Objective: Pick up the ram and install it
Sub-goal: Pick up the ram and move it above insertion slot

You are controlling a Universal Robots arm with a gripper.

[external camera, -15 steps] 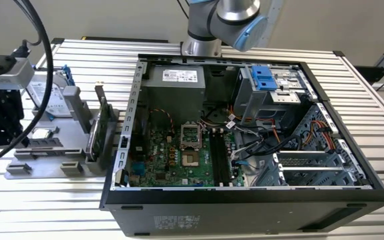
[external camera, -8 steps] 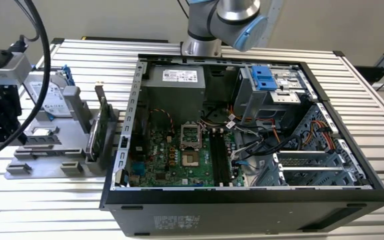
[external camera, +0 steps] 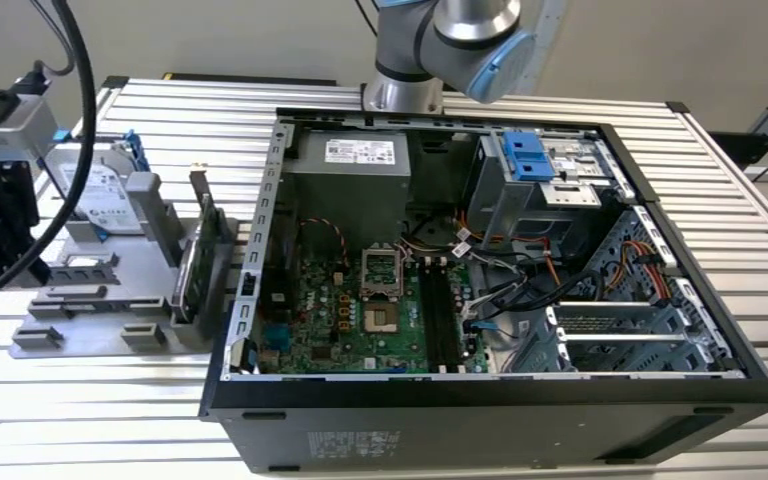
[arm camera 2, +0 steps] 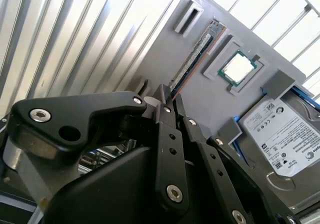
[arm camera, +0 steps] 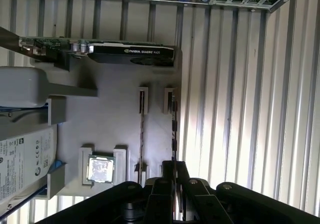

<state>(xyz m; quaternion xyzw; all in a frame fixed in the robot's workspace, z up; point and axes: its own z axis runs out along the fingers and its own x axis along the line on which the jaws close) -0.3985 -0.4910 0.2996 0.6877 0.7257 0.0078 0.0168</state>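
gripper: at the ram's near end; clamped
tray: grey, holds another ram on edge in a slot
ram: probably light, stiff, brittle; pinch its flat faces, clear of the contacts

In the first wrist view, the ram is seen edge-on as a long, thin stick carrying a row of small dark chips. It is held upright in the gripper, above the grey holder.
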